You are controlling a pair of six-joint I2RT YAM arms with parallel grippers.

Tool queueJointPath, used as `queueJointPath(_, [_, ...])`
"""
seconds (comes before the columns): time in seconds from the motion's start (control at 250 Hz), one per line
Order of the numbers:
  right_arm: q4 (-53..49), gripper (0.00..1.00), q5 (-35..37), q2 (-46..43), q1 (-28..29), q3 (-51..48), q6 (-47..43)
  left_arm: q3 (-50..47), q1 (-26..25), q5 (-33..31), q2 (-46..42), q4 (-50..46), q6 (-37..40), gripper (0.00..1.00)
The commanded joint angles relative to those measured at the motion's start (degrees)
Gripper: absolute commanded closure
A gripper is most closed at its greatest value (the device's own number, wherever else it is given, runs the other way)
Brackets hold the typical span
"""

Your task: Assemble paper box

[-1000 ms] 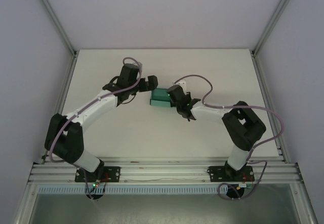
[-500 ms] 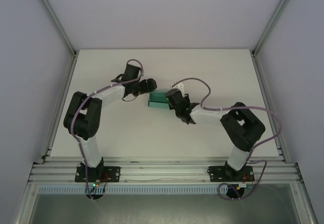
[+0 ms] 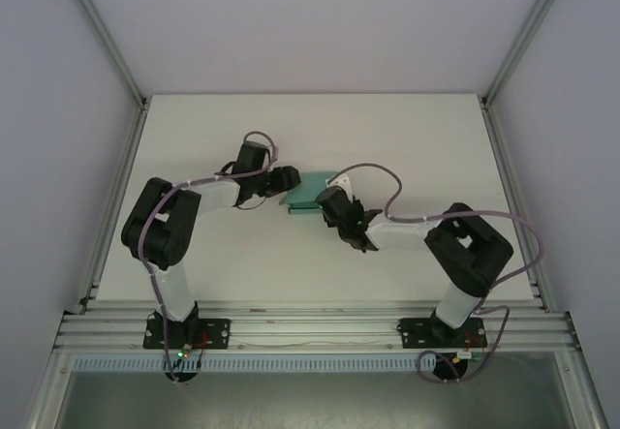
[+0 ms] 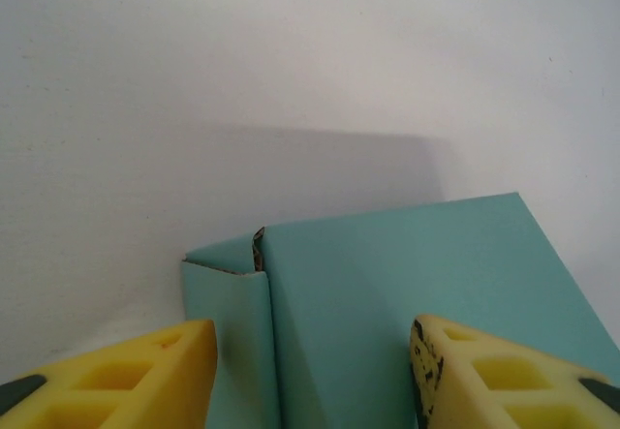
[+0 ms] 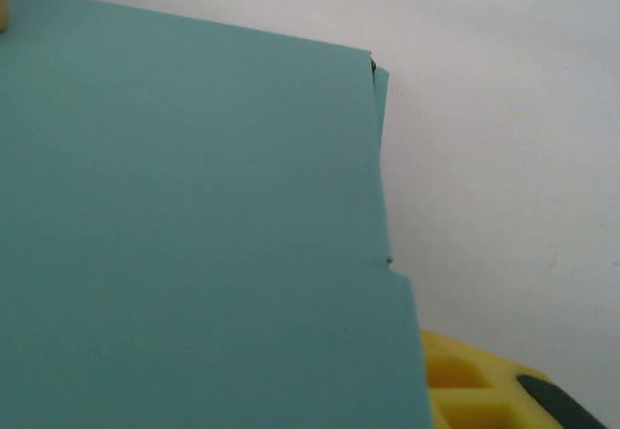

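The teal paper box (image 3: 306, 195) sits mid-table between both grippers, folded into a small box shape and slightly tilted. My left gripper (image 3: 283, 179) is at its left end. In the left wrist view its yellow fingers (image 4: 145, 376) stand wide apart, open, astride the box's (image 4: 387, 303) corner with the folded side flap. My right gripper (image 3: 331, 201) is at the box's right end. In the right wrist view a broad teal panel (image 5: 194, 226) covers one finger, and the other finger (image 5: 475, 385) shows behind the panel's edge, and the gripper is partly open.
The white table (image 3: 242, 255) is walled in by an aluminium frame with posts at the left (image 3: 121, 172) and right (image 3: 504, 172). Grey cables (image 3: 383, 172) loop over both arms. The arm bases stand on the near rail (image 3: 310, 327).
The left gripper came down at the box's left end. The right gripper and the box shifted slightly nearer, and the box now sits tilted.
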Motion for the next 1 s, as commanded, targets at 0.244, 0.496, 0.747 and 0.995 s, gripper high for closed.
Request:
queueJointPath(0.244, [-4.9,0.2,-9.5,-18.3,0.3,-9.9,6.4,-3.0,-0.6,-1.6,0.3,-2.3,1.3,0.47])
queueJointPath(0.496, [-9.3,0.0,-9.4,-18.4,-1.3,-5.7,12.1,-3.7,-0.5,0.6,1.6,-0.1,1.9,0.53])
queueJointPath(0.747, [-11.1,0.0,-20.0,-8.3,-12.4,3.8,15.9,-6.5,0.7,2.1,2.1,3.2,2.1,0.6])
queueJointPath(0.995, [-6.2,0.0,-36.1,-0.7,-18.3,7.0,18.3,-14.1,5.1,10.2,2.7,17.3,-2.1,0.7])
